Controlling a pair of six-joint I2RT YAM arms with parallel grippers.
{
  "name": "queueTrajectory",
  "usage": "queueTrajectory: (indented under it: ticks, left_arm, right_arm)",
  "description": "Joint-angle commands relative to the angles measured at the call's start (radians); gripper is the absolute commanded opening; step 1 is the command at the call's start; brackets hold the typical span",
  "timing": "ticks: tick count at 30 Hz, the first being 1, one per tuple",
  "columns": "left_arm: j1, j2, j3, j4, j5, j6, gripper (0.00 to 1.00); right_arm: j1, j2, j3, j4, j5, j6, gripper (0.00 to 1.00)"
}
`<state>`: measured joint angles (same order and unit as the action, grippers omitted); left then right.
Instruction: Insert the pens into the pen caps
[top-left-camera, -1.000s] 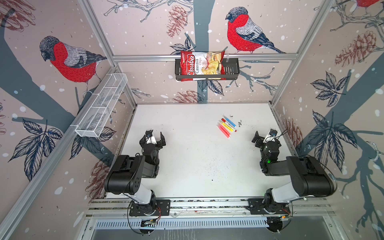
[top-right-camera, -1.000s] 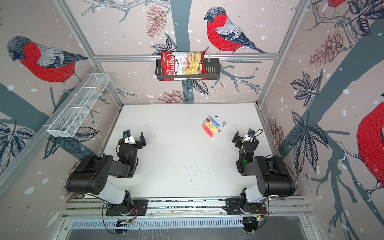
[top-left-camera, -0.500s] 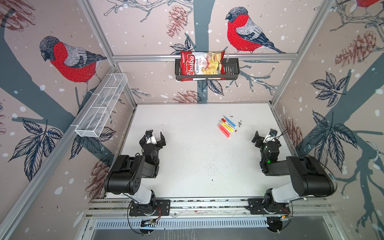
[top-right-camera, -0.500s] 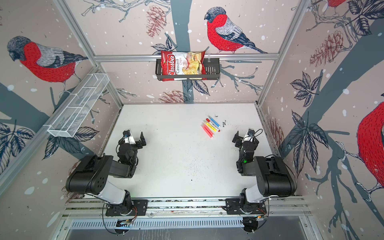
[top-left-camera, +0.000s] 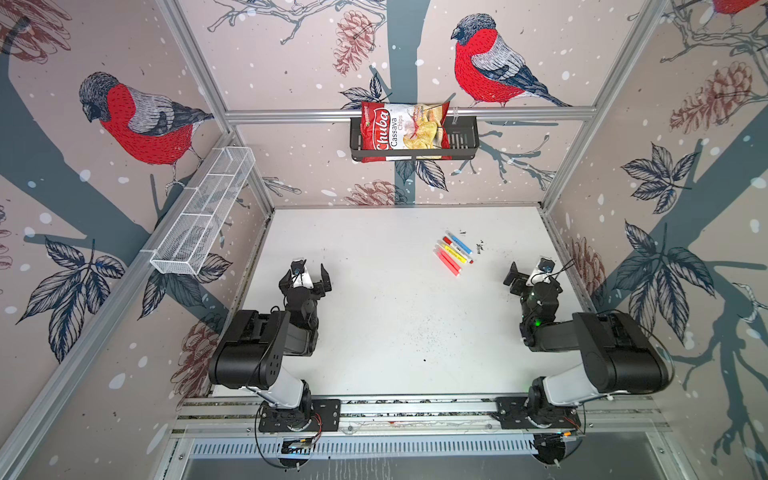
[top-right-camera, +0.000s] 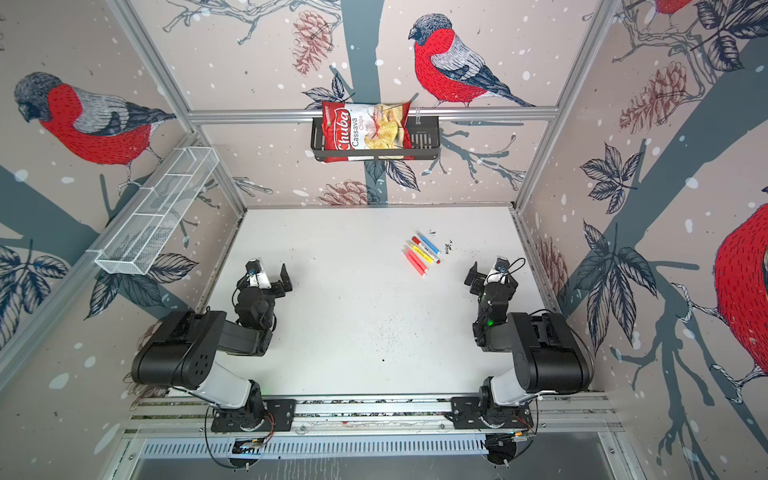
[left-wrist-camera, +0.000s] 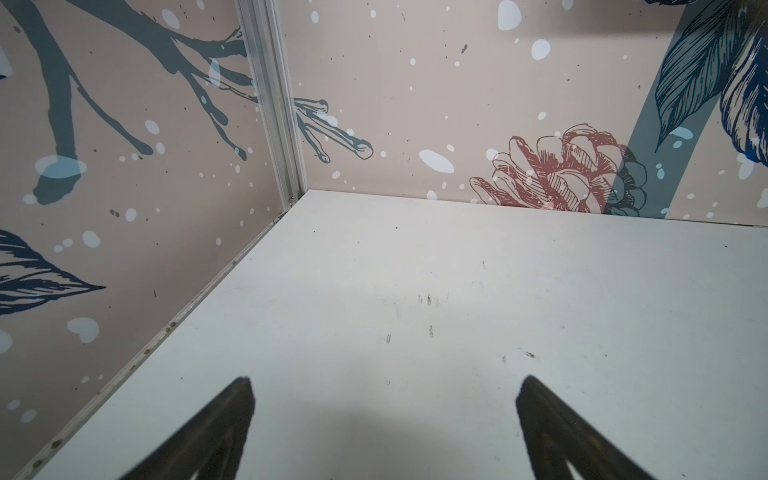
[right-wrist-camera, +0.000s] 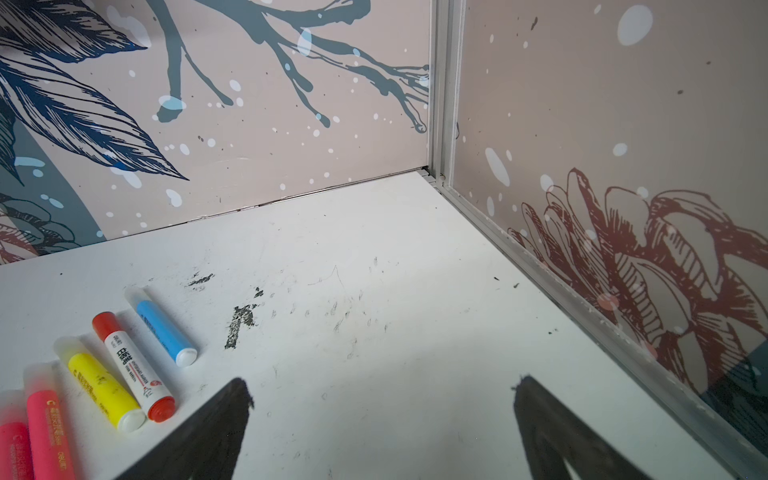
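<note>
White tabletop (top-left-camera: 374, 332), scuffed and marked black, inside bird-print walls (top-left-camera: 124, 124). Your left gripper (left-wrist-camera: 384, 384) and right gripper (right-wrist-camera: 381, 384) both hang empty, jaws spread wide over bare surface. The pens (top-left-camera: 454, 252) lie in a tight row toward the back right, near the right gripper and well apart from the left. In the right wrist view the blue pen (right-wrist-camera: 162, 328), white-barrelled pen (right-wrist-camera: 131, 365) and yellow pen (right-wrist-camera: 97, 384) lie side by side. Their whitish ends look like pen caps (right-wrist-camera: 134, 294) already seated, and no loose ones show. Risks: the barrels are round and closely packed, so a jaw set between them would likely roll a neighbour. A translucent cap is easily missed against white.
</note>
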<state>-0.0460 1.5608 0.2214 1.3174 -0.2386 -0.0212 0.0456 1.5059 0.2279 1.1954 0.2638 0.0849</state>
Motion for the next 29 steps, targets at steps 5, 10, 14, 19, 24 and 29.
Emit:
queueTrajectory:
  ticks: [5,10,14,19,24,29]
  left_arm:
    - [0.001,-0.002,0.001,0.013,0.003,0.004,0.99]
    - [0.001,-0.002,0.001,0.013,0.005,0.004,0.98]
    - [0.002,-0.001,0.001,0.012,0.004,0.004,0.98]
    - [0.002,-0.001,0.001,0.011,0.004,0.004,0.98]
    - [0.002,0.004,0.009,0.0,0.013,0.009,0.98]
    - [0.003,0.0,0.008,0.0,0.032,0.014,0.98]
  right_arm:
    - [0.002,-0.004,-0.001,0.018,0.011,0.009,0.99]
    - [0.002,-0.004,0.0,0.018,0.011,0.009,0.99]
    - [0.002,-0.005,-0.001,0.018,0.011,0.009,0.99]
    - [0.002,-0.004,0.001,0.018,0.011,0.009,1.0]
    - [0.002,-0.005,0.001,0.019,0.011,0.009,0.99]
    - [0.001,-0.003,0.003,0.014,0.01,0.009,1.0]
